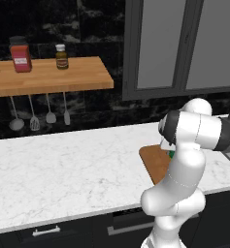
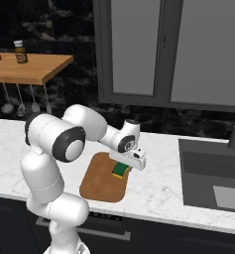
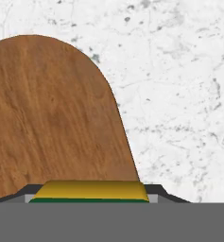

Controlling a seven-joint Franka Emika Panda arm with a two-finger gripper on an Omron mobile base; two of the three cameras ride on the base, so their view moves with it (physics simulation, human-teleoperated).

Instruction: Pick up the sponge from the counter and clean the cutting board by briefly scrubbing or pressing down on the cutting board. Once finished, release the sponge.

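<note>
Right, working off the cutting board (image 2: 101, 182) as my ref: it lies flat on the counter (image 1: 63, 169), near the front edge, w/ the sink (image 2: 208, 181) well off to one side of it and the wall shelf (image 1: 48, 76) w/ its jars high up and back on the other. My arm reaches over the board's sink-side edge, and the gripper (image 2: 125, 166) sits low over that edge. The sponge (image 2: 120, 170) is right under the hand, resting on the board by that edge, green layer and yellow foam both showing. In the hand view the sponge (image 3: 92, 190) sits between the finger tips, but I can't tell if the jaws are clamped on it or have let go. Handling-wise I'd judge it light, soft and squashy, prob. not slippery or fragile; best taken across the short sides, mid-height on the foam, w/ light squeeze so it doesn't buckle.
</note>
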